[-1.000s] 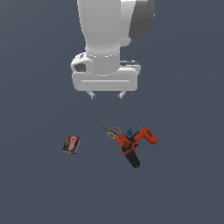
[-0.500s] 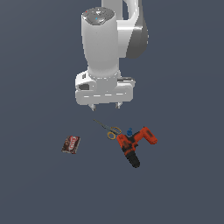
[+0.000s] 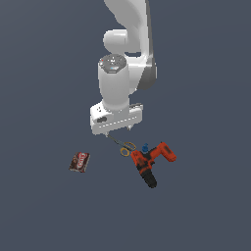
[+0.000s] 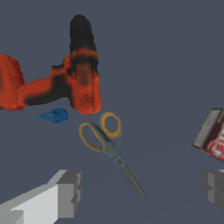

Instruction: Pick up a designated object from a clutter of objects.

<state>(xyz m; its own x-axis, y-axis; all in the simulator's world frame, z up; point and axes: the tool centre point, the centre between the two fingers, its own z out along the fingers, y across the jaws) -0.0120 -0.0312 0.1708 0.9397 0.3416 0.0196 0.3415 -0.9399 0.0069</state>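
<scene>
Plain dark grey-blue floor (image 3: pixel 39 211) throughout; gripper (image 3: pixel 119 130) hangs with fingers spread, empty, above scissors (image 4: pixel 107 142) lying flat beside drill (image 4: pixel 65 83), packet (image 3: pixel 80 162) well apart

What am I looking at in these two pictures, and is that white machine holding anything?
It is a simulated white robot arm. One picture is from a camera off to the side; the other is from a camera on the arm's wrist, looking down past its two grey fingers. The hand is open and holds nothing. On the dark surface lie yellow-handled scissors, an orange and black power drill beside their handles, a tiny blue item and, off apart, a dark red packet. The hand hangs above the scissors' blades.
</scene>
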